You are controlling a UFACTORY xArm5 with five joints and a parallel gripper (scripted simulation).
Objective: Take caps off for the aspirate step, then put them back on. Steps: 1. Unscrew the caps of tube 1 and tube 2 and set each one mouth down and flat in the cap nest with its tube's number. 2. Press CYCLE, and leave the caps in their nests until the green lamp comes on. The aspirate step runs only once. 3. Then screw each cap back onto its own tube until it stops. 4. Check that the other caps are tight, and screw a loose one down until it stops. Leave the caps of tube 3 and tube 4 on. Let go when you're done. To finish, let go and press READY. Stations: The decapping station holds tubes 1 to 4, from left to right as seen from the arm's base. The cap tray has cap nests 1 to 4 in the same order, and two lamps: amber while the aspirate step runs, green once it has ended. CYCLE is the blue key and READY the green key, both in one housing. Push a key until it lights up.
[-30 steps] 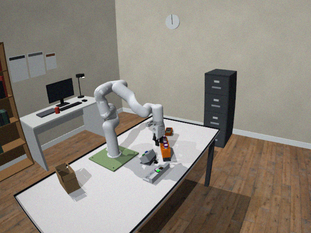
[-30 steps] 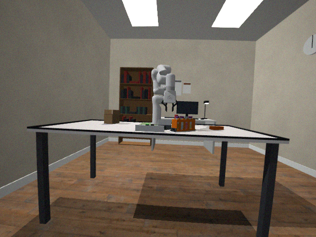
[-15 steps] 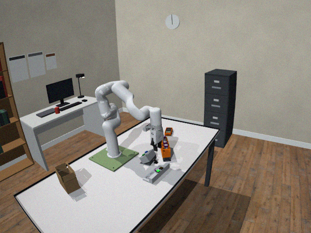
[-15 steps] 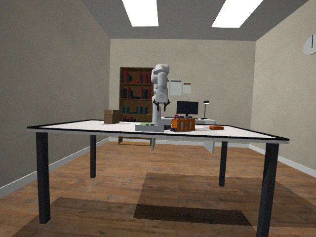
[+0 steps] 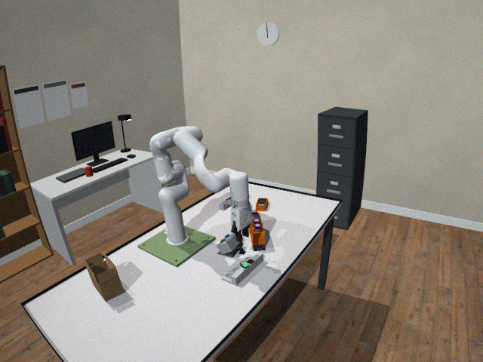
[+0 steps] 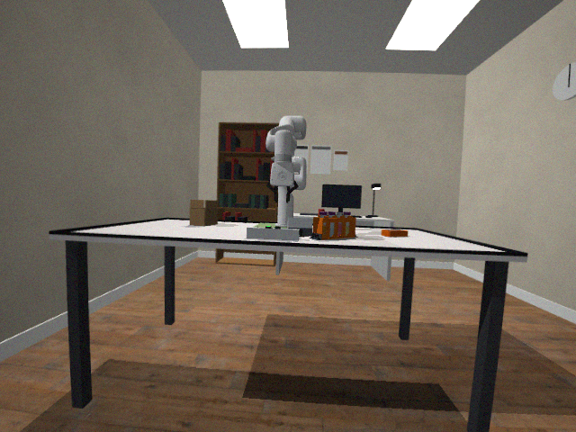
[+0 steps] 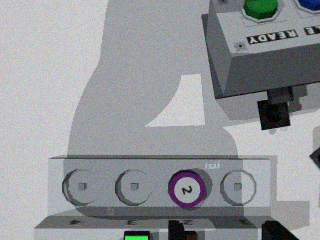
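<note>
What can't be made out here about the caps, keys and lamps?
- Wrist: the blue key is cut off by the top edge, so whether it is lit is unclear.
- Wrist: the green lamp is cropped by the bottom edge, along with whatever lies beside it.
- Top: the arm covers part of the tube rack, and the cap numbers are too small to read.
- Exterior: the rack's caps are too small to judge tightness.

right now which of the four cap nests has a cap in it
The third nest from the left in the wrist view holds the purple cap marked 2; the other three nests in the cap tray show bare grey sockets.
</note>
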